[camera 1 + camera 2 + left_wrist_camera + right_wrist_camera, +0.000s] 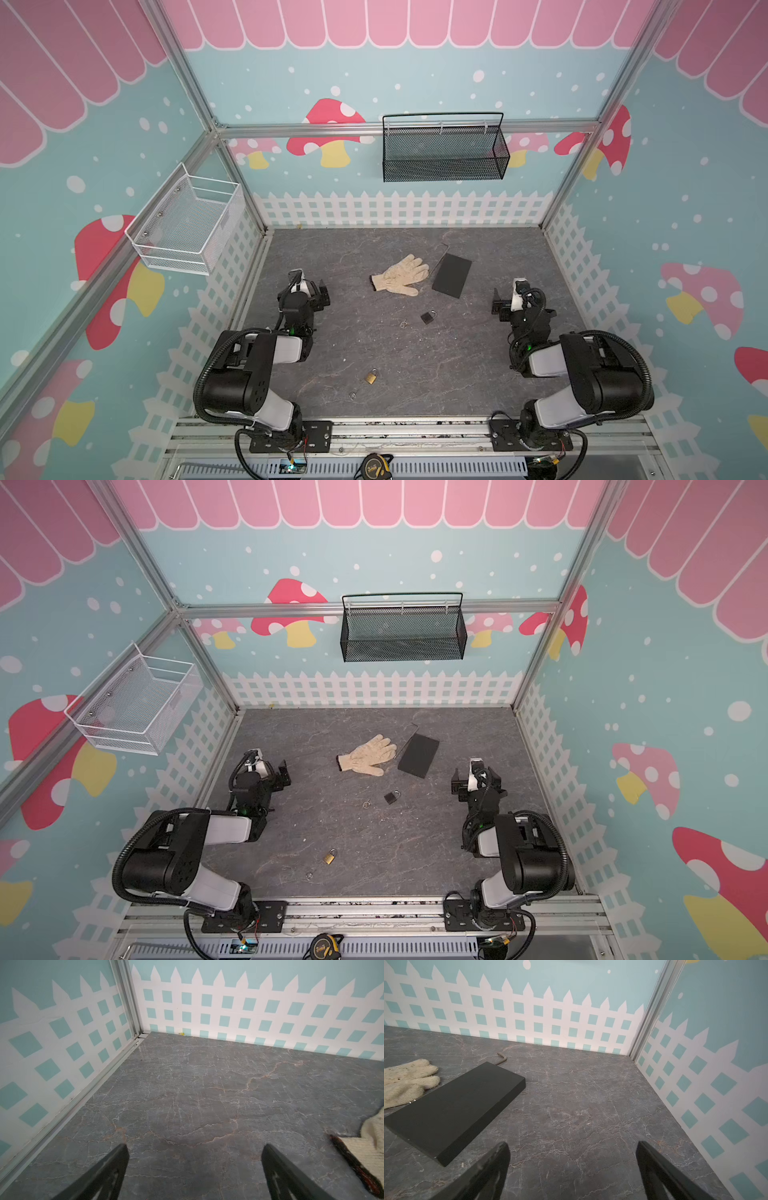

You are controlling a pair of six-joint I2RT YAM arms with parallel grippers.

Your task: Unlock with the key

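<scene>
Both claws are spread wide and hold nothing. In the wrist views the left claw (194, 1148) and the right claw (572, 1146) frame only bare grey marble-patterned desk (457, 374) between their black fingers. The step in hand, as I judge it, is the very first one: picking up a key.

Well behind the left claw, toward the arm bases, lies a small brass padlock (371, 377). A thin silvery ring (353, 395) sits just beside it. Between the two claws, slightly behind them and nearer the right one, lies a small dark padlock (428, 317). A second silvery ring (403, 324) lies just beside it, on the left claw's side. The rings probably carry the keys, but any blade is too small to make out. Which lock is meant cannot be told.

To do this well, settle on one lock and the ring beside it. A ring flat on a hard desk likely skids, so one claw should descend straight, straddle it low, and close gently. The other claw should steady the padlock body with its keyhole turned toward the key.

Beyond both claws lie a cream knitted work glove (401, 275), a flat black rectangular slab (452, 275) and a thin bent metal hex key (502, 1056). None seems needed, so stay clear of them.
</scene>
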